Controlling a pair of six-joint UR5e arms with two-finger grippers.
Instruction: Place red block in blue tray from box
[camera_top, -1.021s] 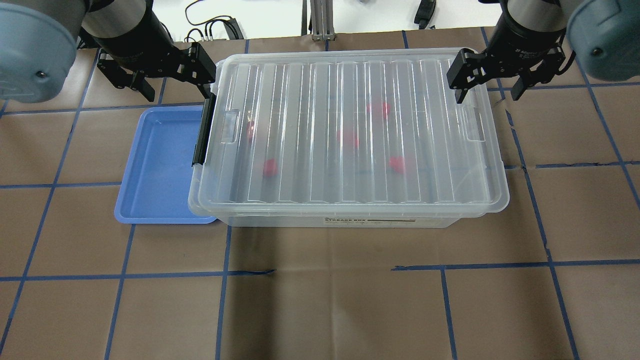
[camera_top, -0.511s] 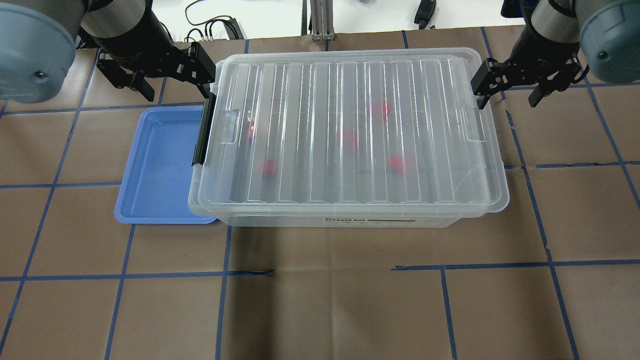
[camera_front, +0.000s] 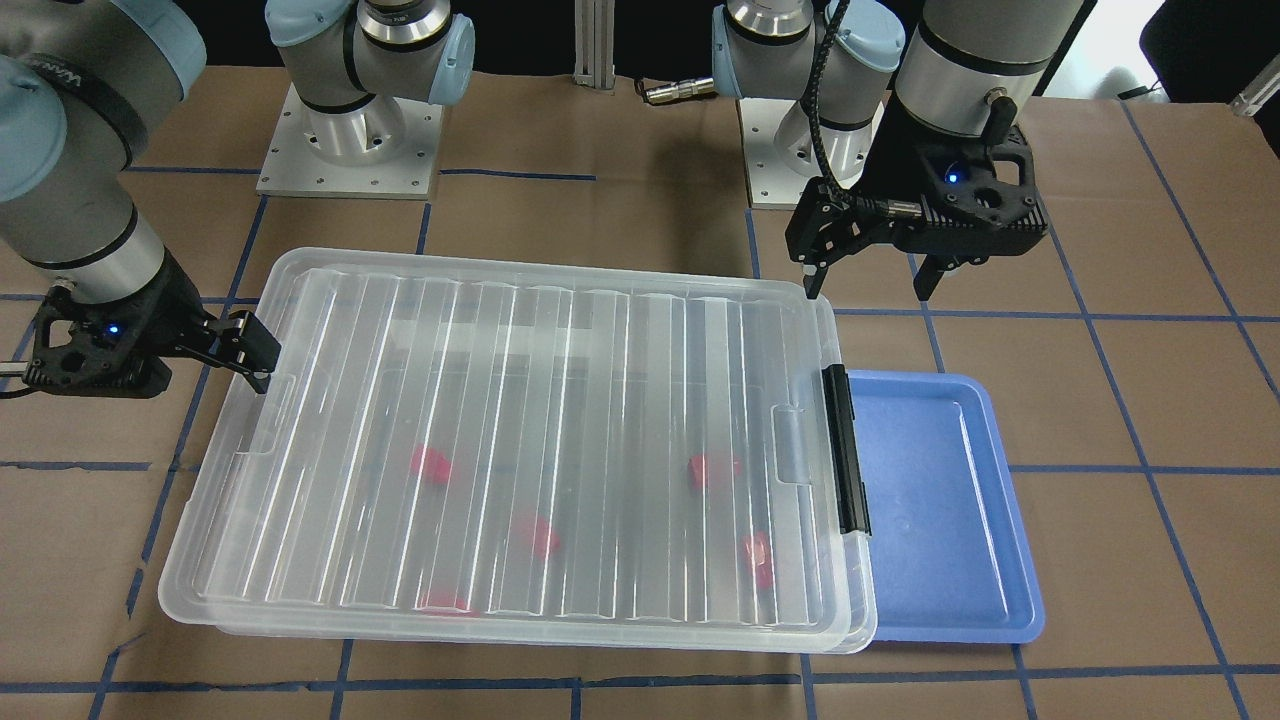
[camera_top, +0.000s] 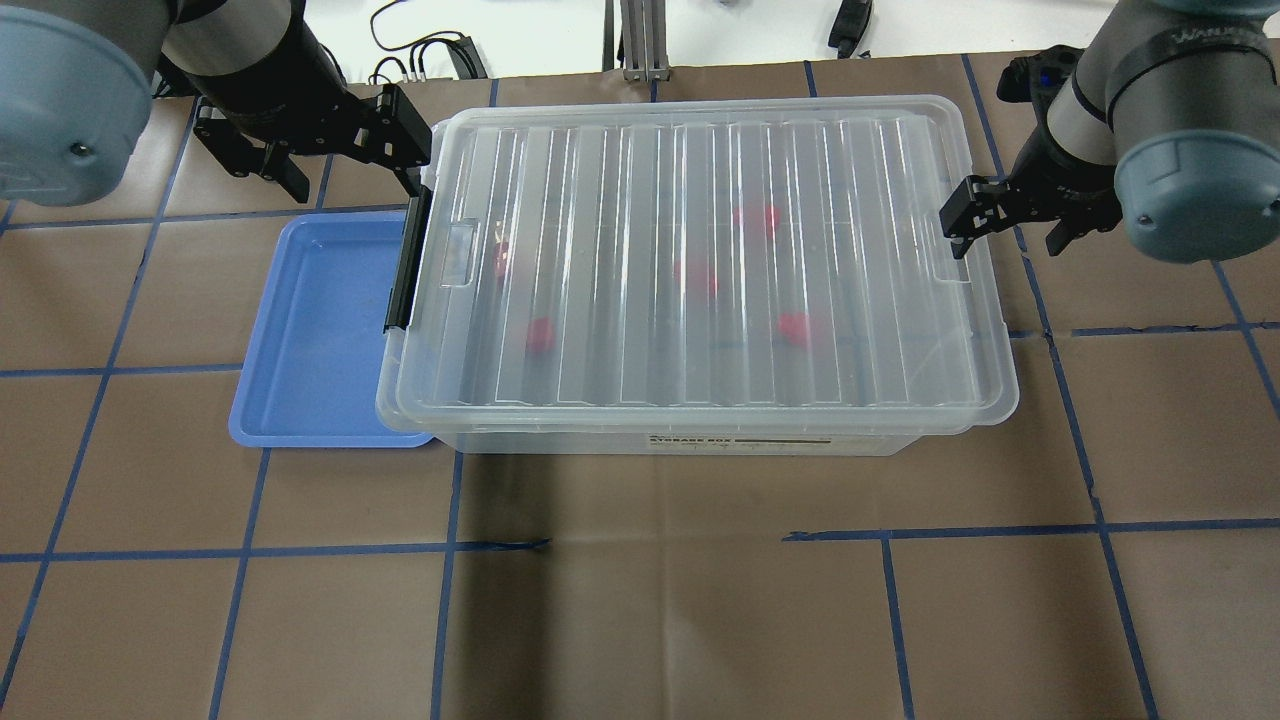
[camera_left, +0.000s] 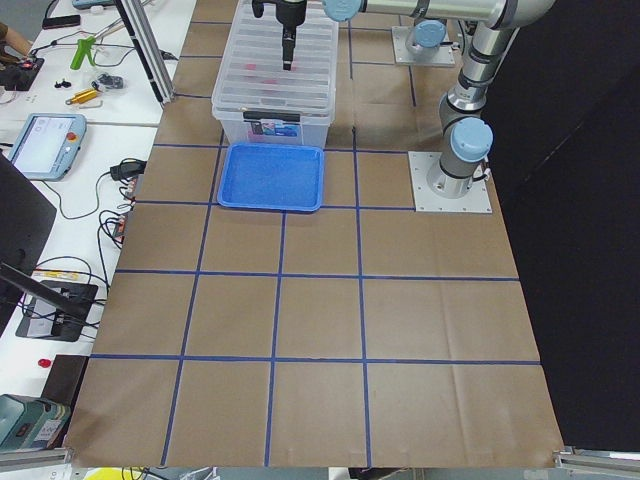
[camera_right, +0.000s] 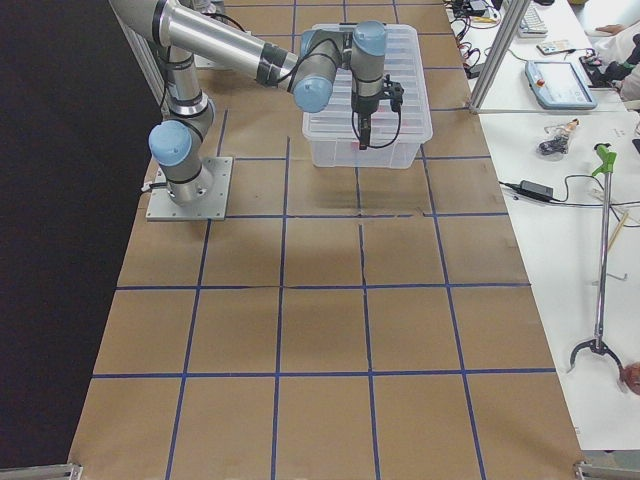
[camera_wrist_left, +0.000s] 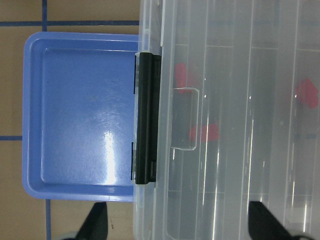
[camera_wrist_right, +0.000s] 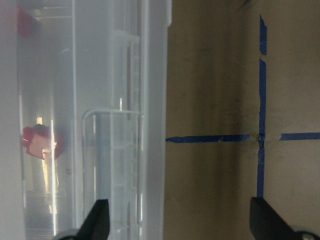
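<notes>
The box (camera_top: 620, 180) is a clear bin with its ribbed lid on and a black latch (camera_top: 404, 268) at its left end. Several red blocks lie inside, blurred through the lid, one of them mid-box (camera_top: 540, 335) and seen from the front too (camera_front: 712, 468). The blue tray (camera_top: 310, 330) lies empty against the latch end, partly under the box's rim. My left gripper (camera_top: 350, 165) is open at the box's back left corner, above the tray's far edge. My right gripper (camera_top: 1005, 230) is open at the box's right short end, one finger (camera_top: 958, 222) over the lid's rim.
The table is brown paper with a blue tape grid. Both arm bases (camera_front: 350, 140) stand in front of the box. An aluminium post (camera_top: 640, 40) and cables (camera_top: 420, 55) sit at the back edge. A bench with tools (camera_right: 600, 160) runs along the back of the table.
My right gripper has swung from the box's back right corner toward the front, along the right short end. The left gripper, box, tray and blocks have not moved.
</notes>
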